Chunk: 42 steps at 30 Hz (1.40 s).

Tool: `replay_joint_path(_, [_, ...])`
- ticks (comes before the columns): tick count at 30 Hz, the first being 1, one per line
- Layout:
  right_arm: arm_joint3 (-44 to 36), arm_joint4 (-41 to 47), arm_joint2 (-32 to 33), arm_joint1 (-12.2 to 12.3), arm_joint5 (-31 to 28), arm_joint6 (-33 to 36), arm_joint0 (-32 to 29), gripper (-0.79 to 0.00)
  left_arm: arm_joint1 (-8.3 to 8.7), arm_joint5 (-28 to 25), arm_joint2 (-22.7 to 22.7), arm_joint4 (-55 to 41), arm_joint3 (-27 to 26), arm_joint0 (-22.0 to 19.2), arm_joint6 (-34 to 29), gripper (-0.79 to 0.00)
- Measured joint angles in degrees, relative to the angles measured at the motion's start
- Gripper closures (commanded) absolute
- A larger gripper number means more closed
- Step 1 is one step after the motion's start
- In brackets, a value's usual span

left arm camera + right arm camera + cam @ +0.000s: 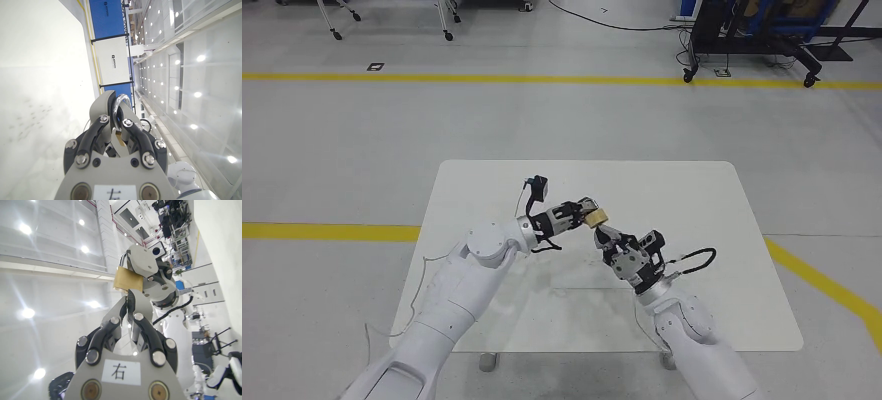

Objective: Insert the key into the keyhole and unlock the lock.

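Right gripper: grey metal fingers with black ribbed pads, pinched tight on the key, held above the table.
Key: a thin dark tip pokes out of the pads and touches the lock's underside.
Lock: blocky matte brass body with a polished, curved steel shackle, held in the air.
Left gripper: clamped on the shackle.
Table: smooth, white, with rounded corners.
Floor: pale grey with yellow stripes.

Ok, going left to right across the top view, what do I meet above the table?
left gripper, clamped on the shackle → brass padlock → right gripper, fingertips at the padlock's underside → black cable loop on the right arm
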Motion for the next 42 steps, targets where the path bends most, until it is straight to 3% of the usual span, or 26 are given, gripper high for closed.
replay_joint_path(4, [2.83, 8.30, 0.99, -0.04, 5.28, 6.36, 1.03, 0.000, 0.07, -1.48, -0.22, 0.24, -0.44, 0.25, -0.45, 0.000])
replay_joint_path(9, [4.42, 8.76, 1.63, -0.05, 5.80, 8.17, 1.78, 0.000, 0.12, -1.96, -0.47, 0.33, -0.51, 0.35, -0.62, 0.000])
replay_joint_path(10, [4.34, 7.66, 1.73, -0.03, 5.04, 7.96, 1.78, -0.188, 0.12, -1.98, -0.55, 0.32, -0.50, 0.35, -0.56, 0.000])
replay_joint_path(11, [4.20, 6.41, 1.83, 0.01, 4.24, 7.54, 1.74, -0.576, 0.13, -2.00, -0.62, 0.32, -0.49, 0.36, -0.46, 0.000])
replay_joint_path(12, [4.00, 4.77, 1.97, 0.05, 3.17, 6.73, 1.64, -0.785, 0.13, -2.00, -0.69, 0.29, -0.46, 0.37, -0.35, 0.000])
replay_joint_path(18, [1.32, -5.07, 2.13, 0.14, -3.17, 0.74, 0.14, -0.785, 0.13, -2.20, -1.08, 0.04, -0.58, 0.58, 0.44, 0.000])
replay_joint_path(21, [-0.14, -14.01, 3.20, 0.43, -8.10, -3.82, -0.99, -0.785, 0.16, -2.32, -1.14, 0.64, -0.66, 0.66, 0.95, 0.000])
replay_joint_path(24, [-2.49, -29.89, 4.91, 0.87, -12.87, -13.26, -3.10, -0.785, 0.23, -1.41, -0.73, 3.04, -0.63, 0.48, 1.78, 0.000])
replay_joint_path(29, [-6.42, -53.11, 7.31, 1.15, -13.02, -29.19, -6.59, -0.785, 0.14, 2.07, 1.55, 9.11, -0.32, -0.27, 2.26, 0.000])
replay_joint_path(34, [-9.02, -60.70, 10.36, 1.28, -13.29, -36.69, -10.03, -0.785, -0.35, 10.33, 5.02, 14.72, 2.07, -2.22, 0.56, 0.000])
replay_joint_path(40, [-9.07, -60.71, 10.41, 1.27, -13.18, -36.77, -10.09, -0.785, -1.57, 20.85, 8.56, 16.59, 6.77, -5.43, -1.83, 0.000])
replay_joint_path(41, [-9.06, -60.71, 10.41, 1.27, -13.18, -36.77, -10.09, -0.785, -1.76, 21.52, 8.81, 16.68, 7.38, -5.84, -1.39, -0.025])
replay_joint_path(42, [-9.06, -60.71, 10.41, 1.27, -13.18, -36.77, -10.09, -0.785, -1.95, 22.04, 8.99, 16.65, 7.97, -6.18, -0.76, -0.099])
